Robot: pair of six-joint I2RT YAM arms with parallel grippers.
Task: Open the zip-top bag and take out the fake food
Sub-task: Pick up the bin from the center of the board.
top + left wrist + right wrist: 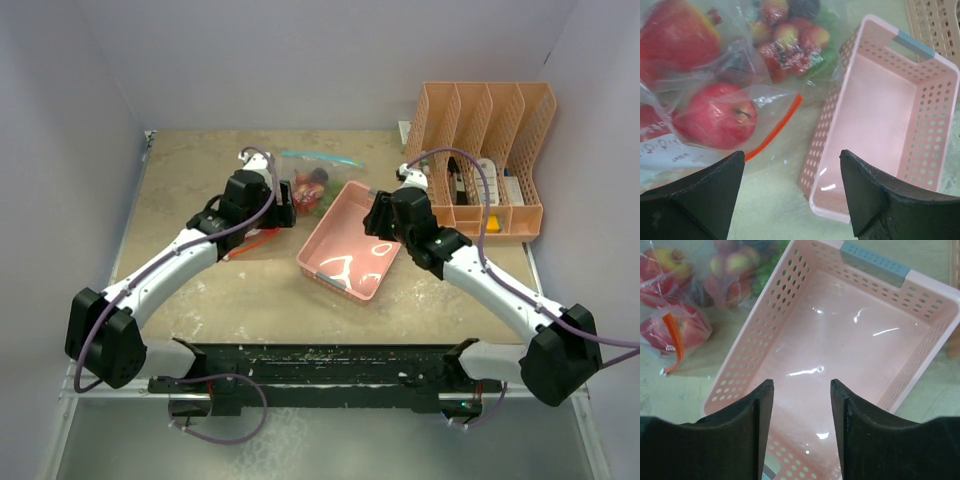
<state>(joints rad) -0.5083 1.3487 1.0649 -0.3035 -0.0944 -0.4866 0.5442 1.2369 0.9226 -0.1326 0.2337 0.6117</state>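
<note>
Lying toward the far edge of the tabletop (180,170), near its middle, two clear zip-top bags, one with an orange seal strip (776,127) and one with a blue one, are holding the fake food (715,116); glossy red plastic fruit is pressing against the film, with at least two large red pieces showing, one an apple with a dark stem, and a cluster of small strawberries, green and dark bits too jumbled for counting; one pink perforated basket (827,125) is sitting just right of the bags; one peach four-slot organizer (535,120) is standing at the far right corner; the left end effector (790,160) is hovering over the bags, jaws spread, gripping nothing; the right end effector (802,387) is hanging over the basket, jaws parted, gripping nothing.
</note>
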